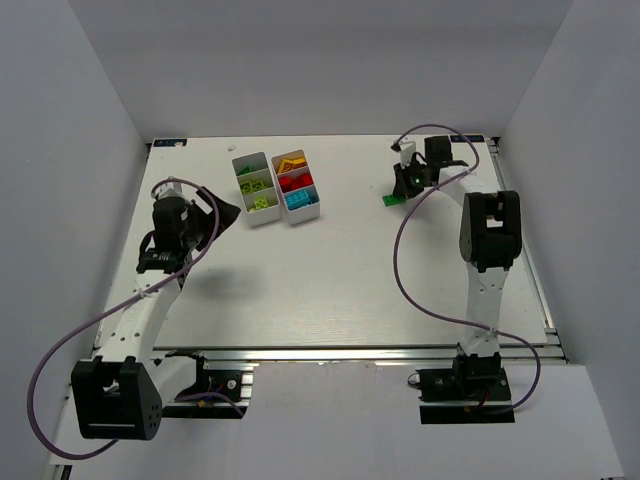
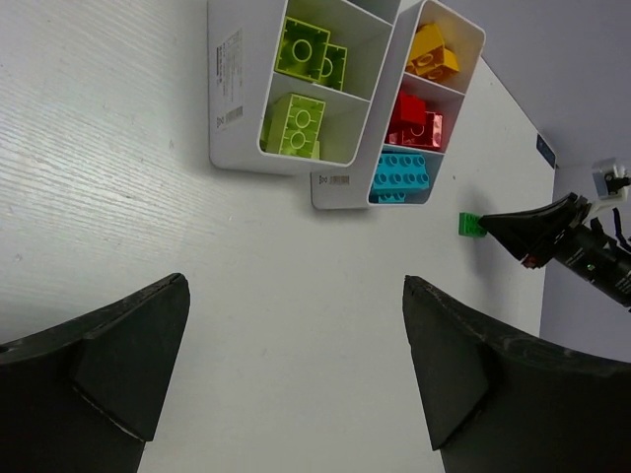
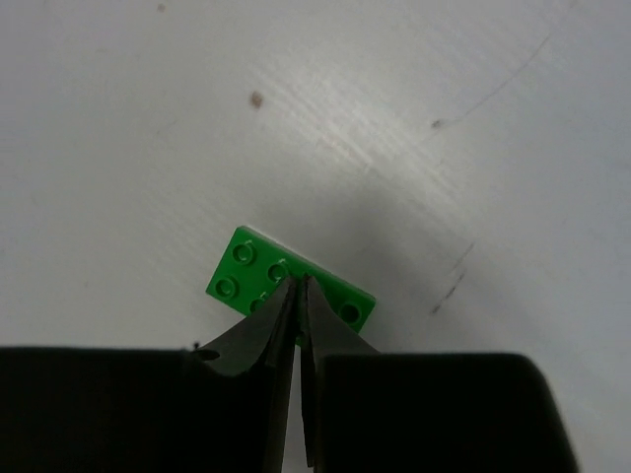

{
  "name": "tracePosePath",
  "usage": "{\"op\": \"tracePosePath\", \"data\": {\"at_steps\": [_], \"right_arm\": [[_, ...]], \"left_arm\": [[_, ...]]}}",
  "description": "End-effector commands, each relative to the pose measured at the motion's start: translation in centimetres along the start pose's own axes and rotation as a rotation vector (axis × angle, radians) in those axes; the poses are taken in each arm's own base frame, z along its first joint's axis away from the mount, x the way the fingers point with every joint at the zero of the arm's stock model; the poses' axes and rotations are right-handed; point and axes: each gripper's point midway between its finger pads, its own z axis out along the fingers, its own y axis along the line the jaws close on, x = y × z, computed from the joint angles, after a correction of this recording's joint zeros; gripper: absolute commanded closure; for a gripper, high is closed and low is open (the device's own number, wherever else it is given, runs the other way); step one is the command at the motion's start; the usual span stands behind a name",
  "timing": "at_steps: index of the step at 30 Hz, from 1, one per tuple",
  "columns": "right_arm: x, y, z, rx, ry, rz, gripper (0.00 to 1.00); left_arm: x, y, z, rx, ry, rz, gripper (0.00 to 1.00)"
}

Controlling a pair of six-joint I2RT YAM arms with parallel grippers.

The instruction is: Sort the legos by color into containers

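A bright green flat lego [image 3: 242, 266] lies on the table at the back right [image 1: 392, 199]. My right gripper [image 3: 299, 283] is shut, its tips together right over the middle of the lego, with nothing seen between them. Two white trays [image 1: 248, 165] [image 1: 310, 208] stand side by side at the back centre. The left tray [image 2: 237, 89] holds lime green legos [image 2: 296, 123]. The right tray [image 2: 345, 182] holds yellow and orange [image 2: 434, 54], red [image 2: 416, 123] and cyan [image 2: 402, 175] legos. My left gripper [image 2: 296, 286] is open and empty, left of the trays [image 1: 225, 210].
The right arm's purple cable [image 1: 400, 260] loops over the table on the right. White walls close in the table at the back and on both sides. A metal rail [image 1: 350, 352] runs along the near edge.
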Motion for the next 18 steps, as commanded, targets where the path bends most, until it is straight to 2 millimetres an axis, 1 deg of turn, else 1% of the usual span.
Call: {"op": "tracePosePath", "data": {"at_steps": [1, 2, 3, 4, 5, 6, 7, 8, 9, 10, 11, 12, 13, 14, 15, 16, 17, 18], "right_arm": [[1.6, 2.7, -2.3, -0.049, 0.057, 0.035, 0.9], [3.1, 3.7, -2.5, -0.075, 0.082, 0.056, 0.91], [3.4, 4.3, -2.9, -0.085, 0.088, 0.064, 0.92], [2.7, 5.0, -4.0, -0.1, 0.068, 0.06, 0.92], [3.8, 6.0, -4.3, -0.124, 0.083, 0.076, 0.92], [3.7, 6.7, -4.8, -0.137, 0.074, 0.076, 0.92], [2.5, 7.6, -6.0, -0.164, 0.035, 0.065, 0.92], [2.3, 8.2, -6.5, -0.186, 0.024, 0.064, 0.91], [2.3, 9.0, -7.0, -0.213, 0.014, 0.048, 0.89], [1.2, 10.1, -8.0, -0.258, -0.026, 0.021, 0.87], [1.2, 10.9, -8.6, -0.296, -0.027, -0.001, 0.84], [0.4, 11.0, -9.3, -0.308, -0.06, -0.115, 0.75], [0.1, 11.4, -9.7, -0.334, -0.081, -0.167, 0.67], [0.0, 11.3, -9.9, -0.34, -0.093, -0.222, 0.56], [0.5, 11.5, -10.1, -0.36, -0.083, -0.269, 0.27], [0.2, 10.8, -10.0, -0.355, -0.1, -0.435, 0.13], [0.3, 10.3, -9.8, -0.344, -0.092, -0.49, 0.11], [1.0, 9.6, -9.0, -0.337, -0.074, -0.523, 0.11]], "left_arm": [[-0.5, -1.5, -0.9, 0.075, -0.024, -0.003, 0.02], [-0.4, -1.5, -0.9, 0.078, -0.024, -0.003, 0.02], [-0.3, -1.4, -1.0, 0.078, -0.024, -0.005, 0.02], [-0.2, -1.4, -1.0, 0.08, -0.022, -0.006, 0.02], [0.0, -1.5, -1.1, 0.086, -0.02, -0.009, 0.02], [0.2, -1.3, -1.2, 0.088, -0.017, -0.011, 0.02], [0.4, -1.3, -1.2, 0.091, -0.013, -0.014, 0.02], [0.6, -1.4, -1.2, 0.101, -0.008, -0.016, 0.02], [0.8, -1.4, -1.3, 0.105, -0.002, -0.021, 0.02], [1.2, -1.2, -1.3, 0.105, 0.006, -0.025, 0.02], [1.4, -1.3, -1.3, 0.116, 0.014, -0.026, 0.02], [1.6, -1.3, -1.4, 0.12, 0.017, -0.028, 0.03], [1.9, -1.1, -1.4, 0.121, 0.022, -0.029, 0.03], [2.0, -1.2, -1.5, 0.126, 0.023, -0.03, 0.03], [2.1, -1.2, -1.5, 0.127, 0.027, -0.03, 0.03], [2.1, -1.2, -1.7, 0.129, 0.025, -0.031, 0.03], [2.2, -1.2, -1.8, 0.133, 0.026, -0.03, 0.03], [2.2, -1.2, -1.9, 0.136, 0.025, -0.029, 0.03]]}}
